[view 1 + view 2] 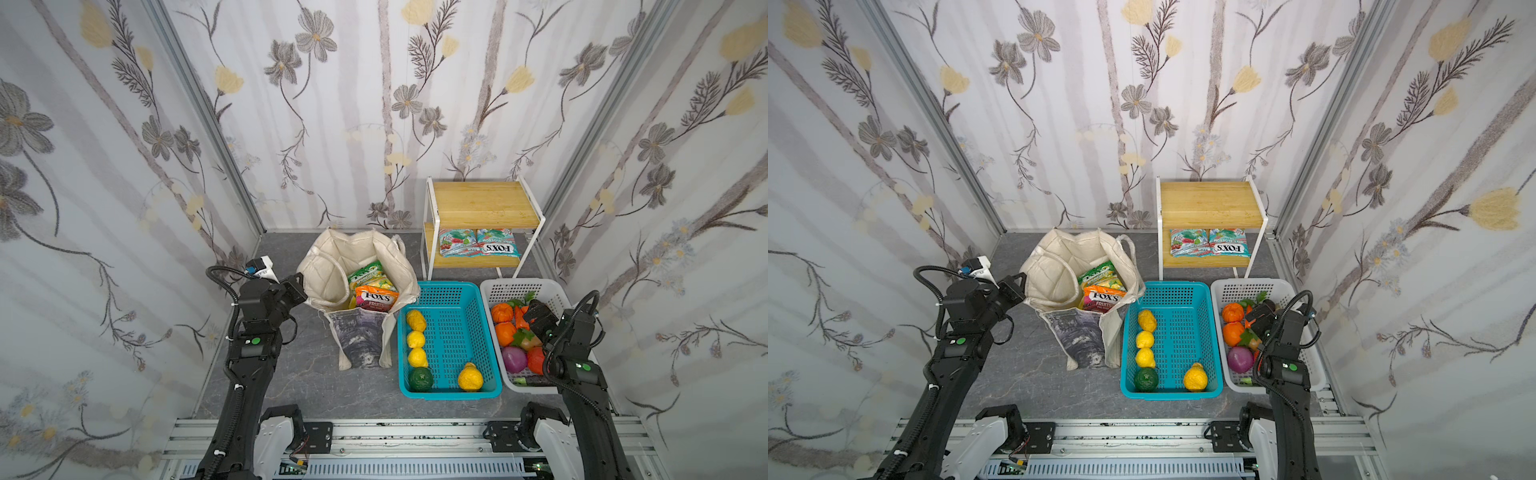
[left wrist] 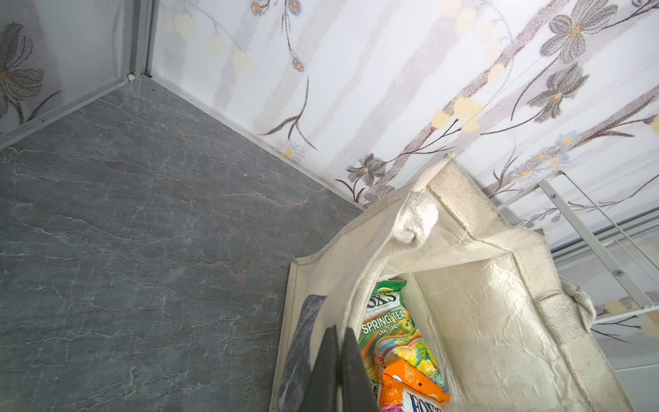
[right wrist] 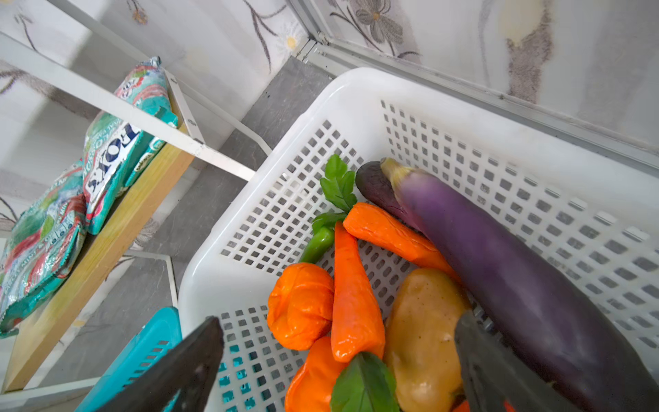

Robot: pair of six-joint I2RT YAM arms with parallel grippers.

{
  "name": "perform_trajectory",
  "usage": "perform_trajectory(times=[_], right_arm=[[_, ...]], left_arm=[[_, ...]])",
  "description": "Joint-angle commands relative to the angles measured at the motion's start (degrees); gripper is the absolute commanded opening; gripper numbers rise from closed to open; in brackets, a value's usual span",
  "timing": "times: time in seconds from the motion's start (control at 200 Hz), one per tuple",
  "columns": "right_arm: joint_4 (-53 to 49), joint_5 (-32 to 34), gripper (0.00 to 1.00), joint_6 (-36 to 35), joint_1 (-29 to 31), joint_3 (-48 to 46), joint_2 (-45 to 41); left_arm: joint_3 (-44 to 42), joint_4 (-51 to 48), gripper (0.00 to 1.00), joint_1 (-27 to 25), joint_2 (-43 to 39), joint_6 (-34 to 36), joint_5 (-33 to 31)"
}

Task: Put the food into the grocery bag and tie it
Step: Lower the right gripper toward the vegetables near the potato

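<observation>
Arms, left to right. The left gripper is at the left rim of the grocery bag. In the left wrist view its fingers are pressed together at the bag's edge with a thin pale strip between them, so it looks clamped on the canvas.

The bag stands on the grey table left of centre. Its mouth is open and the printed panel faces front. Inside it are FOX'S candy packets, with a green Spring Tea one on top in the wrist view.

Just right of the bag is the teal basket. It has three yellow fruits in a row along its left wall, a green fruit at the front corner and one more yellow piece.

Behind the baskets is the shelf, with two teal packets on its lower board.

Touching the teal basket on the right is the white basket. It holds carrots, an eggplant, a potato and a purple onion.

The right gripper hangs over the white basket's contents. Its jaws are spread wide and grip nothing.
</observation>
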Motion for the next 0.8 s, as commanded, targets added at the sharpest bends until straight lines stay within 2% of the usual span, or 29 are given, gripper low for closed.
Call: perform_trajectory(times=[0.0, 0.195, 0.33, 0.44, 0.52, 0.55, 0.66, 0.729, 0.794], right_arm=[[2.44, 2.02, 1.0, -7.56, 0.39, 3.06, 5.23], [2.52, -1.97, 1.0, -11.23, 1.66, 6.43, 16.21], [2.48, 2.91, 0.95, -11.47, 4.83, 6.33, 17.73], [2.64, 2.78, 0.82, -11.55, 5.59, 6.16, 18.96], [2.92, 0.69, 0.63, -11.7, 5.57, 6.16, 20.53], [2.79, 0.4, 0.58, -11.8, 5.59, 6.3, 21.0], [2.89, 0.02, 0.52, -11.81, 5.59, 5.93, 21.51], [3.28, -0.42, 0.42, -11.83, 5.59, 5.72, 21.67], [3.21, -0.82, 0.45, -11.89, 5.59, 5.81, 22.4]], left_arm=[[-0.05, 2.3, 0.0, 0.11, -0.25, -0.13, -0.54], [0.06, 2.3, 0.0, 0.15, -0.27, -0.15, -0.32], [0.06, 2.29, 0.0, 0.12, -0.21, -0.13, -0.14], [0.06, 2.3, 0.0, 0.17, -0.19, -0.15, -0.15], [0.15, 2.3, 0.0, 0.13, -0.2, -0.07, -0.08], [0.12, 2.3, 0.0, 0.11, -0.2, -0.03, -0.09], [0.06, 2.3, 0.0, 0.19, -0.29, 0.09, -0.14], [0.06, 2.3, 0.0, 0.11, -0.29, 0.04, -0.17], [0.06, 2.26, 0.0, 0.13, -0.34, 0.06, -0.07]])
